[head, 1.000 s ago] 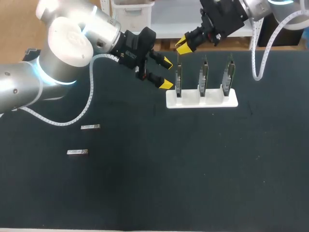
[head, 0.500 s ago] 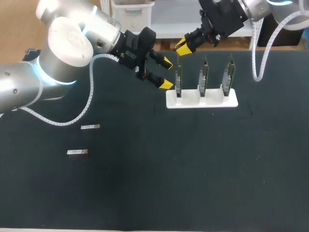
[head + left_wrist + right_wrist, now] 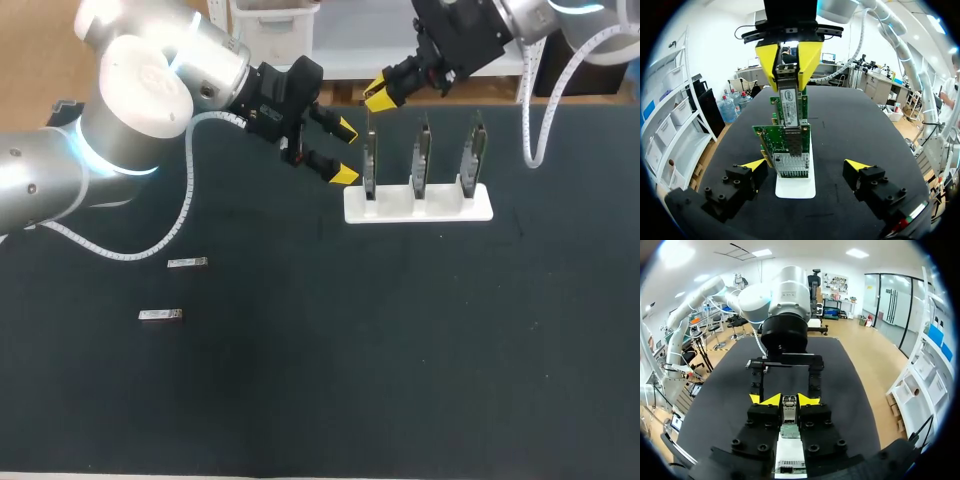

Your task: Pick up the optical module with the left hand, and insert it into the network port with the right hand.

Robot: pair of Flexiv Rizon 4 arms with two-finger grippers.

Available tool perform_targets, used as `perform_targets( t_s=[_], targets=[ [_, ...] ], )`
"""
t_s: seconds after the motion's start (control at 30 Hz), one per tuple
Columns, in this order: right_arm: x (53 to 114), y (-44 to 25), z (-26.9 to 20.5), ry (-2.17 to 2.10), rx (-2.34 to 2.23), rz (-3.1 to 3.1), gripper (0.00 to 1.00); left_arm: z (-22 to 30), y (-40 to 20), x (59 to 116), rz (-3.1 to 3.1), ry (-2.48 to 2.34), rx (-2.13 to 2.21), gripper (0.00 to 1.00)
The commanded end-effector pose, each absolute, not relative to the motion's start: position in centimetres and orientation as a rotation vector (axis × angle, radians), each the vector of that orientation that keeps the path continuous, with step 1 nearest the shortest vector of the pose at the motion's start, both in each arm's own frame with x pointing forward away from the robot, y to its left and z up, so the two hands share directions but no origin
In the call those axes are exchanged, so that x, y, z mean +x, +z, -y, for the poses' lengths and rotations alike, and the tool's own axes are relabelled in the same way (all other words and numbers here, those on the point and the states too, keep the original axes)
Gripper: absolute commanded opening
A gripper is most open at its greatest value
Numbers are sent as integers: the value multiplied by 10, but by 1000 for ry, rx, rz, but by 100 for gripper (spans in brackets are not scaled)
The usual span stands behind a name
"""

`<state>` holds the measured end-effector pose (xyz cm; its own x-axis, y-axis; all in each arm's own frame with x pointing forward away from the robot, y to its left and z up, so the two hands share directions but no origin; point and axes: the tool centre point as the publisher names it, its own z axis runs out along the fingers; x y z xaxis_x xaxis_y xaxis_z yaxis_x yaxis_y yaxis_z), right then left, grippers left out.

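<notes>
My right gripper [image 3: 379, 95] is shut on a silver optical module [image 3: 790, 100], held upright over the leftmost network card [image 3: 370, 165]. In the left wrist view the module's lower end meets the metal port [image 3: 793, 145] on that green card; I cannot tell how deep it sits. In the right wrist view the module [image 3: 789, 407] shows between the right gripper's [image 3: 788, 401] yellow tips, above the card [image 3: 788, 430]. My left gripper [image 3: 345, 153] stands open and empty just left of the card, its fingers [image 3: 754, 165] on either side of the white stand [image 3: 796, 186].
The white stand [image 3: 440, 209] holds three upright cards, the other two being the middle card [image 3: 423, 160] and the right card [image 3: 472, 155]. Two spare optical modules, the farther module [image 3: 187, 263] and the nearer module [image 3: 161, 316], lie on the dark mat at the left. My left gripper [image 3: 785, 362] faces the right one closely.
</notes>
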<state>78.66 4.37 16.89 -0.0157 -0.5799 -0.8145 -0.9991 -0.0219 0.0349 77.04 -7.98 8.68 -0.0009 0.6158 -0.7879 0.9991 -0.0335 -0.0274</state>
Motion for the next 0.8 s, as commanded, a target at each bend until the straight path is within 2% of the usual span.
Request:
perform_targets(
  t_s=[0.03, 0.8],
  targets=[
    [777, 170, -43, 862, -1645, -1659, 0, 81, 87, 771, -1678, -859, 1708, 100],
    [780, 171, -42, 874, -1630, -1661, 0, 81, 87, 771, -1678, -859, 1708, 100]
  ],
)
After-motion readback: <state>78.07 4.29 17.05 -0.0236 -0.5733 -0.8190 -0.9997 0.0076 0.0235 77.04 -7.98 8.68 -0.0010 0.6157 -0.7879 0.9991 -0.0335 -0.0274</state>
